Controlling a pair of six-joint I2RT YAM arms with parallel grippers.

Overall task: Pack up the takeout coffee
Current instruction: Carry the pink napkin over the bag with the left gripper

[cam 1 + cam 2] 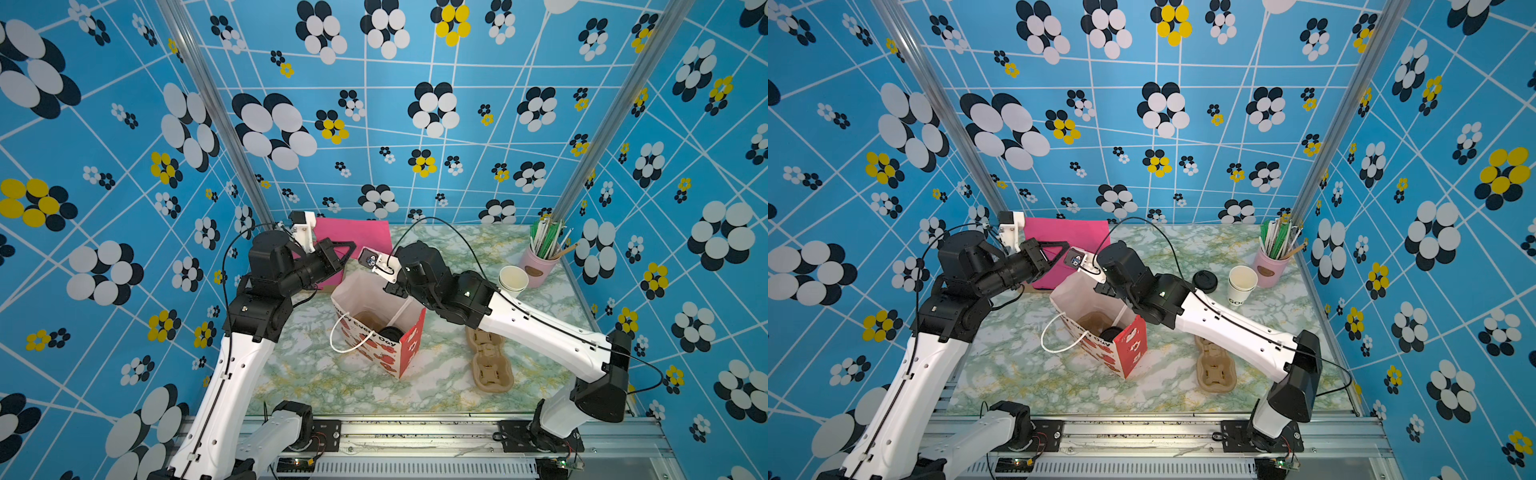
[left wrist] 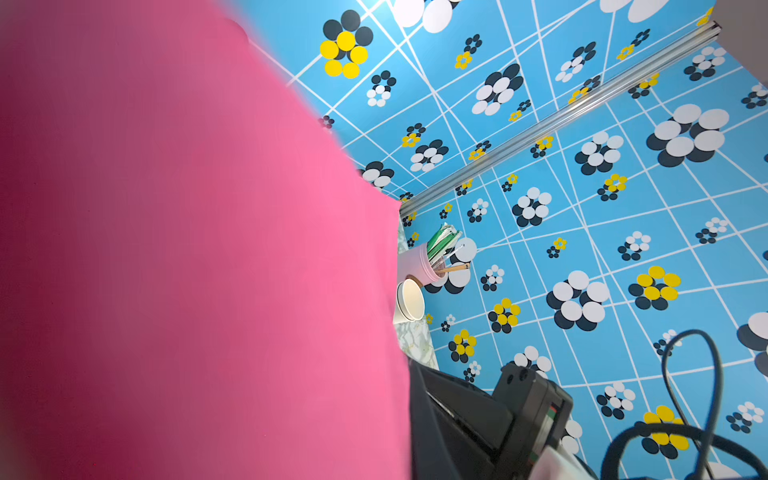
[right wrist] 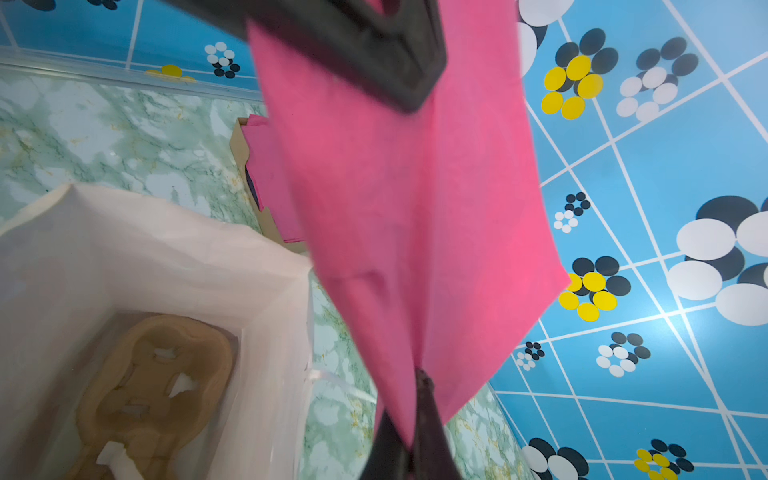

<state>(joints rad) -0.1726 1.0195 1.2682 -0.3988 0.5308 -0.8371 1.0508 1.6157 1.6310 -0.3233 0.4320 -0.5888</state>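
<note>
Pinching the lower tip of the pink sheet (image 3: pixel 415 208) with the right gripper (image 3: pixel 420 386), jaws pressed flat together on the paper. Clamping the same sheet higher up with the left gripper (image 1: pixel 345 249), equally tight, and so holding it upright by the far-left edge of the paper bag (image 1: pixel 357 286). Below that, wide open at the mouth, with a brown cup carrier (image 3: pixel 153 386) lying on the bottom and the takeout coffee (image 1: pixel 390 333) standing inside by the near printed wall, showing only its black lid. Behind the bag, close to a box of pink napkins (image 3: pixel 266 166). Open counter (image 1: pixel 332 386) in front and to the left. More crowded on the right, with a second carrier (image 1: pixel 490 365) partly under the right forearm, then a loose black lid (image 1: pixel 1204 281), lidless cups (image 1: pixel 513 280) and a straw holder (image 1: pixel 540 266) toward the far right corner, well apart from the bag.
</note>
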